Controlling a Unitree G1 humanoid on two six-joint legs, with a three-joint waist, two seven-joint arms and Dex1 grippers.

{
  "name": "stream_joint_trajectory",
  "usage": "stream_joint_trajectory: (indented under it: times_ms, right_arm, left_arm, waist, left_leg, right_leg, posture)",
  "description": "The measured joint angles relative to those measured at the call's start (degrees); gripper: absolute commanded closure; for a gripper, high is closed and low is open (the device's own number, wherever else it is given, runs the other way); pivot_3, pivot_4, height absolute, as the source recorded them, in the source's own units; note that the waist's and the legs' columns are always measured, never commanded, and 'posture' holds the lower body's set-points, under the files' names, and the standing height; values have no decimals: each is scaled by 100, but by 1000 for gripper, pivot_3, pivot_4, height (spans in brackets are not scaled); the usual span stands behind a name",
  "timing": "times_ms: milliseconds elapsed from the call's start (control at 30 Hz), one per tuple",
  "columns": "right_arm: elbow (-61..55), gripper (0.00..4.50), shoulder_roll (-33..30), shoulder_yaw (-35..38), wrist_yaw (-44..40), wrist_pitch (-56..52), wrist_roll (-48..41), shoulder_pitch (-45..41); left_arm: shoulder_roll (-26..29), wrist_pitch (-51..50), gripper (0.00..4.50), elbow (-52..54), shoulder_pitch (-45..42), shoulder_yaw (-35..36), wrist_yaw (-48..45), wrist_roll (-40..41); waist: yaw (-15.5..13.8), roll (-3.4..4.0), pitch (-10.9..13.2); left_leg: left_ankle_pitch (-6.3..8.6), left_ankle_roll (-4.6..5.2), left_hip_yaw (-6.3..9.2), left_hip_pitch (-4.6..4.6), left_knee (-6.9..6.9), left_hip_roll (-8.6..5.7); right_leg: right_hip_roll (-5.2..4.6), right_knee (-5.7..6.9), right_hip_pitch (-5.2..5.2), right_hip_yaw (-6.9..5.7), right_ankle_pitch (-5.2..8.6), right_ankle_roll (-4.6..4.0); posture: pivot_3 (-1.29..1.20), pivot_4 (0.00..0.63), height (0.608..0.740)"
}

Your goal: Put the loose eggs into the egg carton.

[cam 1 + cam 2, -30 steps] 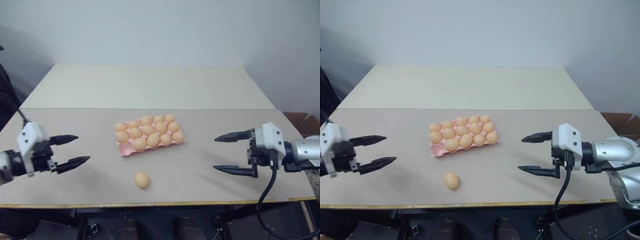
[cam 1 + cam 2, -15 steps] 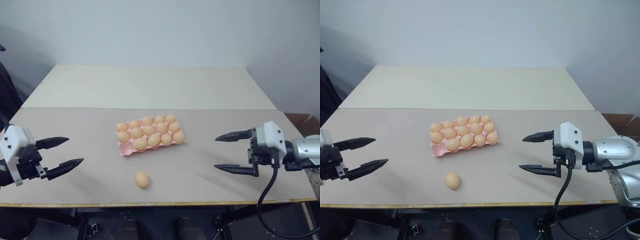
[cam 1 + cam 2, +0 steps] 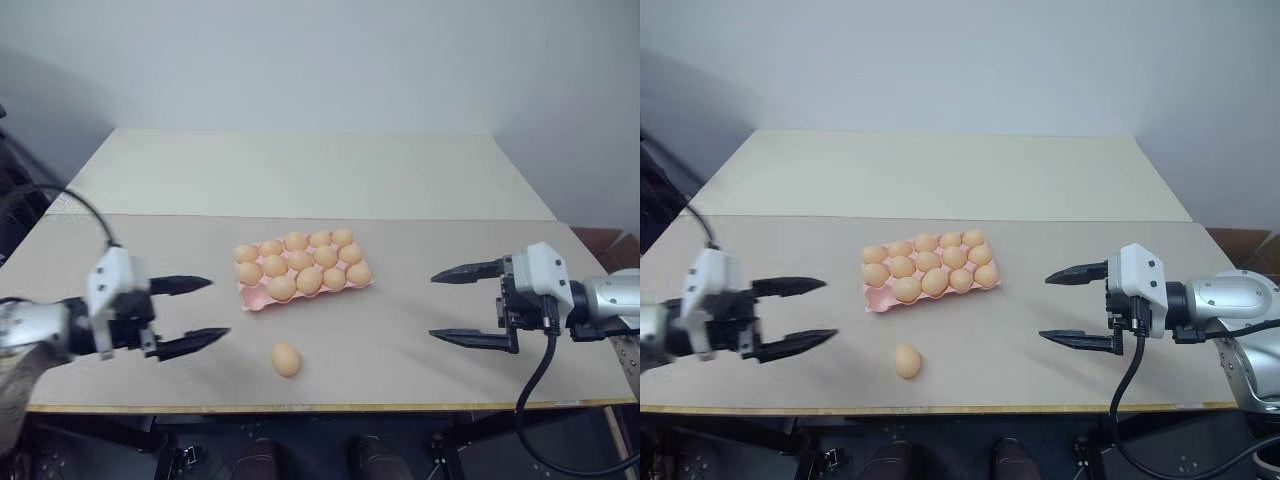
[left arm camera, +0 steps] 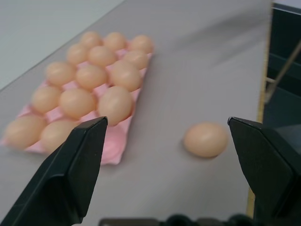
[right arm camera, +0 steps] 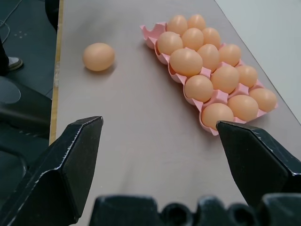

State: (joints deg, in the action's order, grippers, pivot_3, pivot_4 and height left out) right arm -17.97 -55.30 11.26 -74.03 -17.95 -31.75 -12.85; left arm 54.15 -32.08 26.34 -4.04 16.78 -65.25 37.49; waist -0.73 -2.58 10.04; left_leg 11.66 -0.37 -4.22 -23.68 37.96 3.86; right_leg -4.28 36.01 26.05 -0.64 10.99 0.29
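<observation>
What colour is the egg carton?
Pink; the egg carton shows best in the right wrist view, at its empty corner cup.

Head stereo pair high above the table [image 3: 420,290]; wrist cameras low, from opposite sides, sharing the egg carton [image 5: 162,55].

We note the loose egg [image 3: 285,358] looks smooth and matt, pale orange-tan, like the eggs seated in the egg carton [image 3: 247,294]. The carton appears as thin moulded pink plastic or pulp; we cannot tell which. The table [image 3: 400,300] shows a flat matt beige surface. Both grippers' fingers [image 5: 70,165] look like hard black plastic, faintly textured.
</observation>
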Motion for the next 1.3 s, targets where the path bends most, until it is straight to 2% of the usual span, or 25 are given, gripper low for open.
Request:
stream_joint_trajectory:
  times_ms: [100,267,400,567,700,833,1000,1167,1300]
  right_arm:
    - [-68,0,1,-24,50,-20,-2,0]
    - [-191,0,-1,2,138,-67,-11,58]
    - [-316,0,-2,97,208,-123,-54,293]
    - [-445,0,-29,276,232,-143,-108,467]
    - [-504,0,-80,331,307,-152,-118,478]
    - [-508,0,-90,338,325,-157,-125,478]
    - [-480,0,-91,339,310,-156,-125,476]
    - [-362,0,-91,329,281,-146,-121,426]
    - [-305,0,-89,294,270,-131,-118,393]
  left_arm:
    - [-58,346,45,-286,-502,-967,-178,-519]
    - [-570,992,45,-1037,-1149,-2480,-346,-1577]
    - [-842,1122,45,-1359,-1419,-2939,-520,-1839]
    - [-862,1469,45,-1585,-1509,-3316,-633,-2305]
    - [-982,1480,879,-1670,-1530,-3393,-587,-2507]
    - [-1102,1477,2040,-1720,-1548,-3390,-516,-2539]
    - [-1107,1438,2040,-1689,-1548,-2976,-618,-2106]
    - [-1056,921,2040,-1636,-1786,-1933,-547,-1154]
    - [-753,951,2040,-1881,-1900,-1548,-162,-1382]
  waist:
    - [15,0,0]
    - [4,1,-1]
    - [1,1,-1]
    - [11,1,-1]
    - [3,1,-1]
    - [3,1,-1]
    - [14,1,-1]
    - [8,1,-1]
    - [20,1,-1]
  left_leg:
    - [0,0,-1,0,0,0]
    - [-1,1,1,-5,1,-1]
    - [-1,1,4,-5,1,-2]
    - [-1,2,5,-2,1,-1]
    - [-1,2,6,-4,1,-2]
    - [-1,2,7,-4,2,-2]
    - [-1,2,8,-2,2,-1]
    - [-1,2,9,-2,3,-1]
    - [-1,2,8,1,3,-2]
  right_leg:
    - [6,0,1,6,-1,1]
    - [7,-2,0,6,-15,24]
    - [6,-1,-1,5,-19,31]
    - [7,1,-1,7,-18,29]
    - [6,0,-1,6,-18,29]
    - [6,0,-1,5,-19,31]
    - [7,2,-1,5,-18,30]
    - [7,2,-2,4,-20,33]
    - [7,2,-3,5,-22,36]
  posture:
    - [0,150,740]
    - [0,150,740]
    - [0,150,740]
    - [0,150,740]
    - [0,150,740]
    - [0,150,740]
    - [0,150,740]
    - [0,150,740]
    - [0,150,740]
